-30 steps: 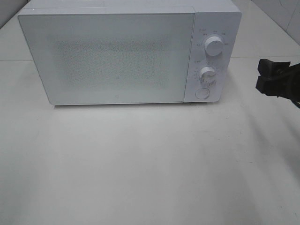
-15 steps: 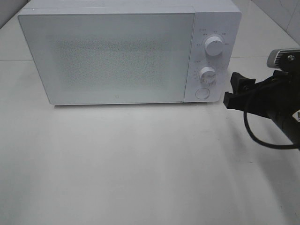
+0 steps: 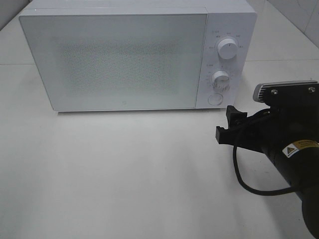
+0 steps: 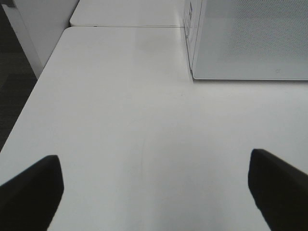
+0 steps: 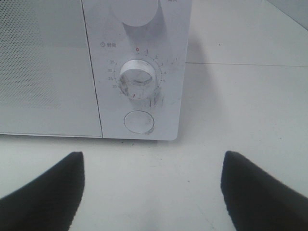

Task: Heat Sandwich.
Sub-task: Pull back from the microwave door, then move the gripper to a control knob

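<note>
The right pincer point(image 3: 224, 123) hangs empty with its jaws spread wide, low over the surface point(image 3: 124, 174) near its right edge. It points at the control panel of the microwave point(image 3: 124, 59), which stands along the far edge. Straight ahead of it is the round button point(image 5: 139, 121), with the timer dial point(image 5: 137, 79) just above.

That closeness is my worry. If it goes for the button with the jaws this far apart, one finger could miss or catch the dial and turn it. A hard push might also shove the whole oven back.

The left pincer point(image 4: 154, 192), open and empty too, waits near the left edge beside the oven's front corner. I'd guess a swinging door point(image 3: 119, 59) could strike it there.

I can't see the sandwich anywhere. The door is shut, and whether it lies inside I cannot tell.
</note>
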`<action>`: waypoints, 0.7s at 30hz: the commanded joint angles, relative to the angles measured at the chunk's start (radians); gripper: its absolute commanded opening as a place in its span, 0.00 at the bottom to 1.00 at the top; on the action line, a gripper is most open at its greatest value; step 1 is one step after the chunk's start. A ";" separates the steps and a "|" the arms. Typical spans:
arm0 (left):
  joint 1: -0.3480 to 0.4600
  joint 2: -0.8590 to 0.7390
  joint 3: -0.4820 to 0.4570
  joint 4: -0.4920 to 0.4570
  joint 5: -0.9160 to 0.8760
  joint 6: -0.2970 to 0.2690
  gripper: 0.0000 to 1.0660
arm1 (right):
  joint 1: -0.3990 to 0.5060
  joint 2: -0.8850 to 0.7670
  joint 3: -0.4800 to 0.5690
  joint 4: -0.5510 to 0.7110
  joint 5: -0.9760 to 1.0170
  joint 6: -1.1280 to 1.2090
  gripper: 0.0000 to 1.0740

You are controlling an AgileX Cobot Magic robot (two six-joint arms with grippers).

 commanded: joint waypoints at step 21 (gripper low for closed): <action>0.005 -0.026 0.004 0.000 -0.009 0.000 0.92 | -0.019 0.005 -0.062 -0.020 -0.100 -0.014 0.71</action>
